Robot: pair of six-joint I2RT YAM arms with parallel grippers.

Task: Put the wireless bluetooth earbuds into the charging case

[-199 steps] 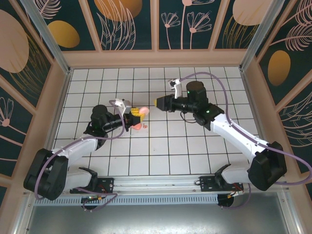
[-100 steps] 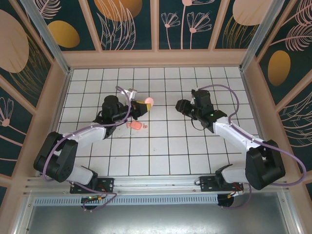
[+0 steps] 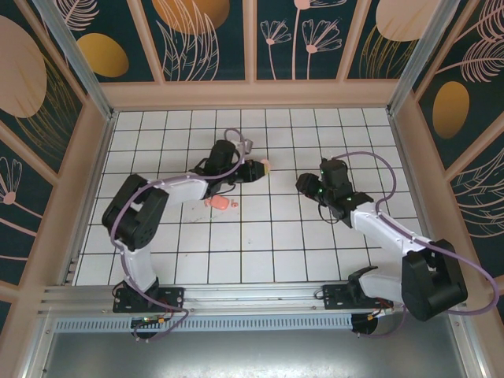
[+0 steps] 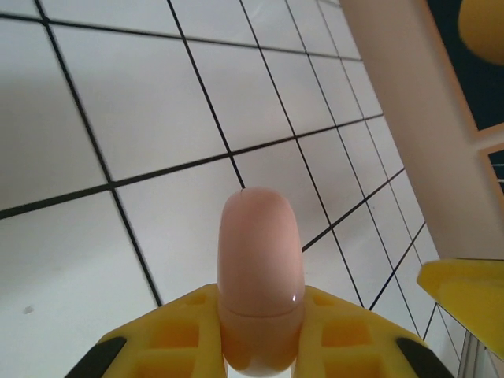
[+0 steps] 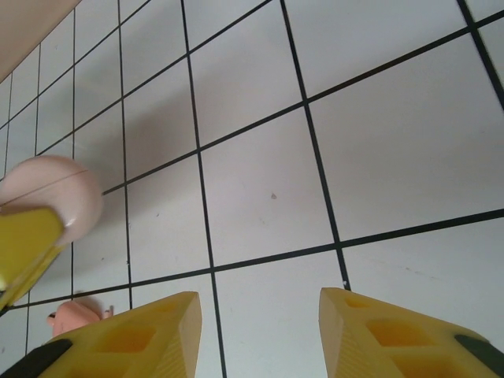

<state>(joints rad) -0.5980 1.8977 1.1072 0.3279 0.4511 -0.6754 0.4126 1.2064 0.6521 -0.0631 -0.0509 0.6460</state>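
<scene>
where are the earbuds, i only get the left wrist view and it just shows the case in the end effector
Observer: On the table. The earbuds lie nearer the arm bases than the held charging case.
Operator: whats the other arm doing
Observer: The right end effector is open, with nothing between its fingers.
Operator: is it touching the case
Observer: No. In the top external view, bare table separates it from the left end effector.
</scene>
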